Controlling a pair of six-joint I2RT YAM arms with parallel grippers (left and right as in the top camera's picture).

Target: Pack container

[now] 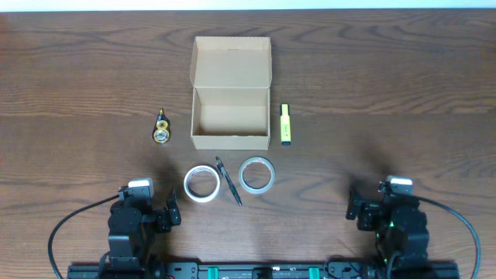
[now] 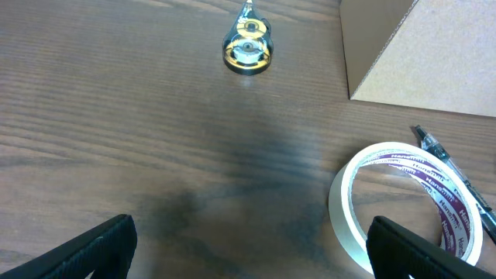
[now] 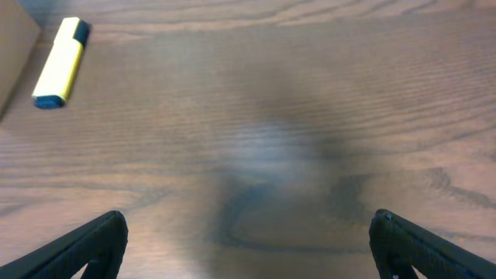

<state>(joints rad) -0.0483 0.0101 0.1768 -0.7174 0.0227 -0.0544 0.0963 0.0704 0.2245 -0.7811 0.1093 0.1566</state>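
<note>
Left gripper and right gripper at near table edge, fingers wide apart, empty. Container mid-table, lid open, w/ highlighter just right; tape rolls & pen in front.

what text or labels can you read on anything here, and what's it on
"Han…": purple print repeated inside the white tape roll, seen in the left wrist view; the remaining letters are too blurred to read.
pen: any marks are too small to read.
highlighter, container, other tape roll: no text visible.
</note>
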